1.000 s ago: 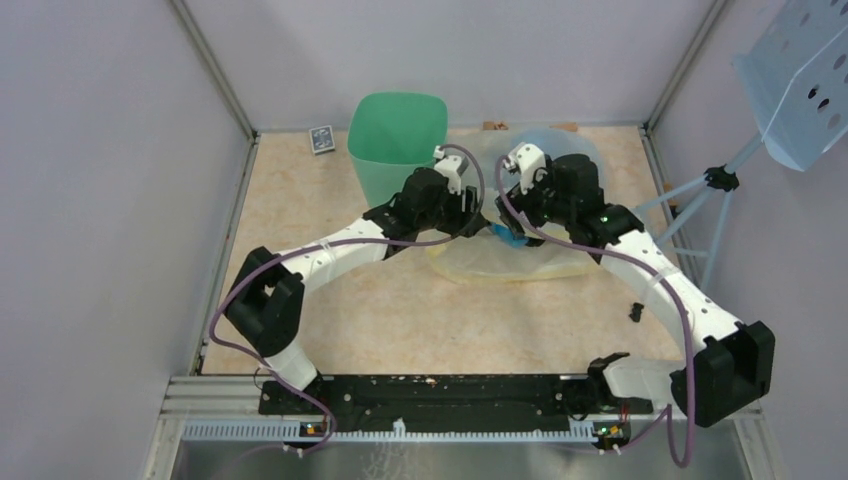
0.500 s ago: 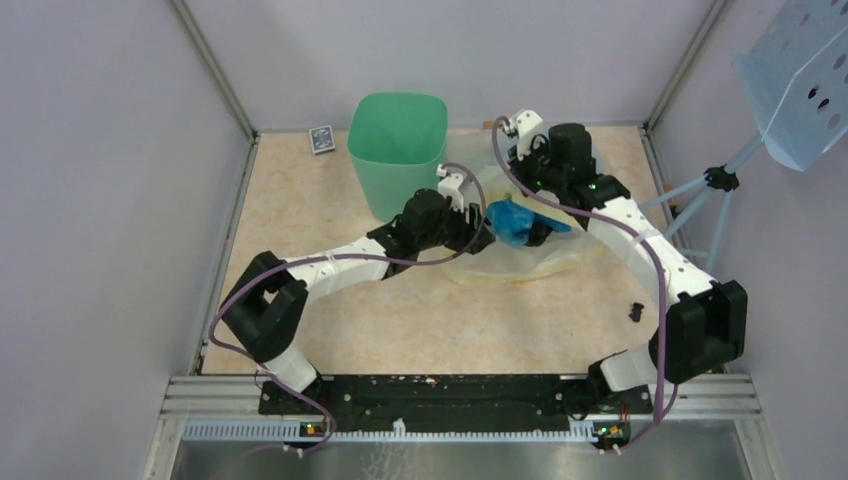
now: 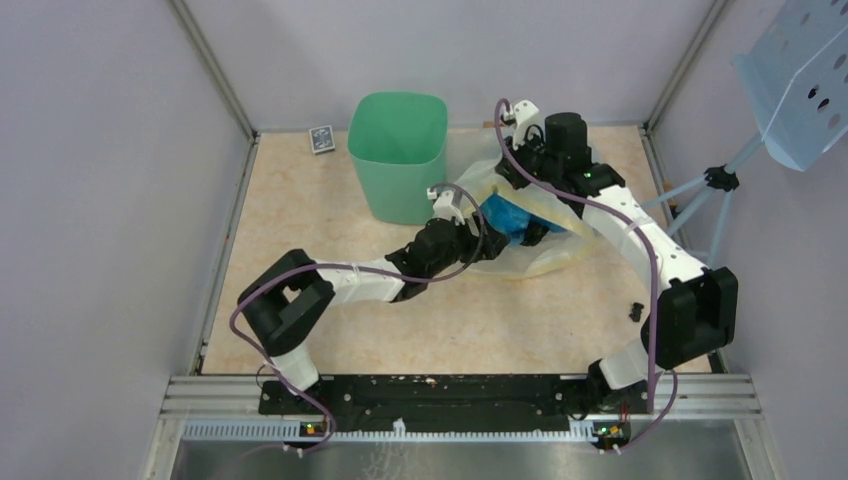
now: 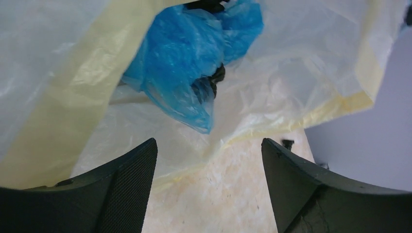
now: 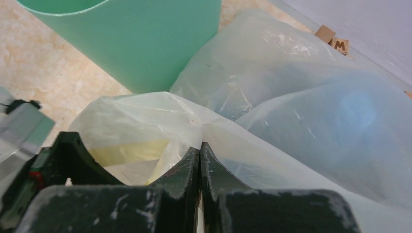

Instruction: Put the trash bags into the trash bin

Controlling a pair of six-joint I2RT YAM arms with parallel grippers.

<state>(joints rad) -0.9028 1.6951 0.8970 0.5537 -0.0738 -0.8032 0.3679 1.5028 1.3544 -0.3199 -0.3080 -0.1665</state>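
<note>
Slippage was your risk: the right tool (image 5: 200,165) pinched only a thin fold of pale trash bag (image 5: 145,121), just right of the trash bin (image 5: 145,43). Your left tool (image 4: 208,145) stood spread, supporting nothing.

One fixed camera looks steeply down from the near edge over the whole counter (image 3: 300,200). Both wrist cameras sit close against the crinkly yellowish plastic bag (image 4: 53,107), shared by all.
</note>
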